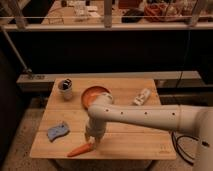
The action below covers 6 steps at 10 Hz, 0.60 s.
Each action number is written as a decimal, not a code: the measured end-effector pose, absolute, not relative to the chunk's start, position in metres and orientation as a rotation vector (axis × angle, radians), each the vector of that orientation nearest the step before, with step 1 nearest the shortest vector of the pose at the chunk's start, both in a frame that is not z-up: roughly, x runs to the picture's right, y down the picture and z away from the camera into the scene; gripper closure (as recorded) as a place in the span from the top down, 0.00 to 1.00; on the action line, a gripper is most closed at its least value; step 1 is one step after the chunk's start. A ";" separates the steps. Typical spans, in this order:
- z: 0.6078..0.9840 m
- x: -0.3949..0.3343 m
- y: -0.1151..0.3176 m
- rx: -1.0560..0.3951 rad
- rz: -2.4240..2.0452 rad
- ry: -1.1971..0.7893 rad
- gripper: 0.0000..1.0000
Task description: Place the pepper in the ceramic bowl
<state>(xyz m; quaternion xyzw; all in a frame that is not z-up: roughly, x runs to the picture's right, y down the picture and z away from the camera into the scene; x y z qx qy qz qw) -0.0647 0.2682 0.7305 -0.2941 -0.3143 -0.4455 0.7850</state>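
Grab stage: gripper (pixel 92 143) at the pepper (pixel 80 149), can't tell if it's clamped. Next: firm hold, lift to the ceramic bowl (pixel 93 94) beyond.

Gripper (pixel 93 143) is seen low over the wooden table (pixel 127 146), at 7 o'clock from table centre, near the front edge and just beside the pepper (pixel 79 150). Bare board is seen at 4 and 5 o'clock, and between the blue sponge (pixel 58 131) at 8 and the cup (pixel 65 89) at 10. The ceramic bowl (pixel 89 95) at 11 is partly covered by the white arm (pixel 145 117), which is stretched across the middle from 3. A small white bottle-like item (pixel 142 96) is set at 1. The back, at 12, is closed off by a dark wall and a rail (pixel 107 25).
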 end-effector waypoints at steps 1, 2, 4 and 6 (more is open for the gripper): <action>0.726 -0.066 0.277 -0.636 -0.959 -0.681 0.53; 0.724 -0.065 0.284 -0.637 -0.958 -0.683 0.63; 0.727 -0.067 0.284 -0.636 -0.972 -0.694 0.75; 0.729 -0.067 0.281 -0.637 -0.981 -0.695 0.66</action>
